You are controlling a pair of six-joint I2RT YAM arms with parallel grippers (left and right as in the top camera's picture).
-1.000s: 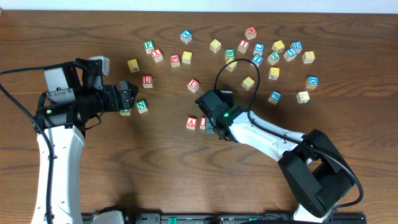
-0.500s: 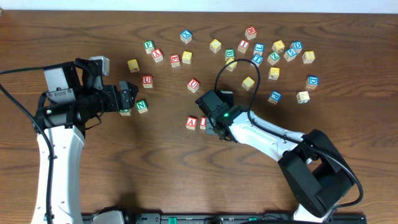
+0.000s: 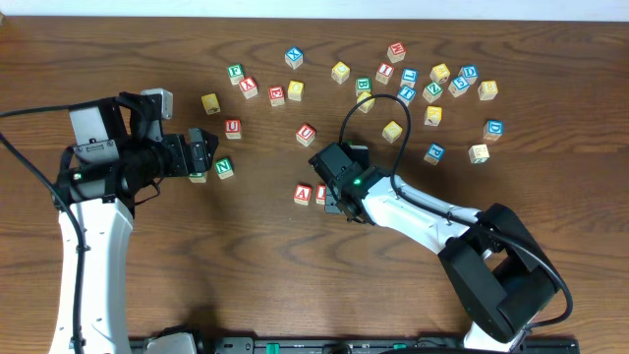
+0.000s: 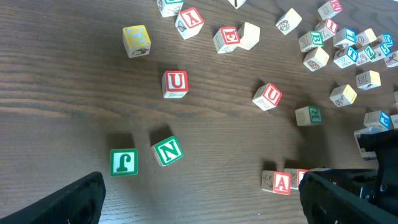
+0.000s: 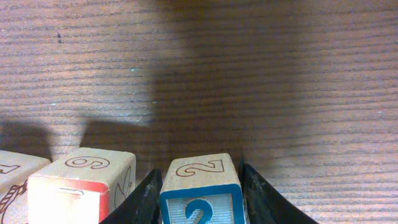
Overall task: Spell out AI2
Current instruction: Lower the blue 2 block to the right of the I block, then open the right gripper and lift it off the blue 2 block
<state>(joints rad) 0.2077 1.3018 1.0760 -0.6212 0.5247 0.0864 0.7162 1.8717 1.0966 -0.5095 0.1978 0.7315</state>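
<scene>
Right now the right gripper (image 5: 200,204) is opening to release the blue 2 block (image 5: 200,177), with a dark finger still on each side of it. In the right wrist view the block sits low over the wooden table (image 5: 261,81); whether it rests on the wood cannot be told. Just left of it, beyond one finger, stands a red-edged block (image 5: 81,183), and the corner of a further block (image 5: 15,180) shows at the frame's left edge. From overhead, this gripper (image 3: 336,200) is near the table's middle, right beside the red A block (image 3: 303,194) and a neighbour largely hidden under the fingers. The left gripper (image 4: 199,202) is spread wide and holds nothing, its fingertips (image 4: 68,199) at the bottom corners of the left wrist view. Before it lie the green J block (image 4: 124,162) and green N block (image 4: 166,150), side by side but apart. Other letter blocks (image 3: 432,84) lie scattered across the far side of the table.
</scene>
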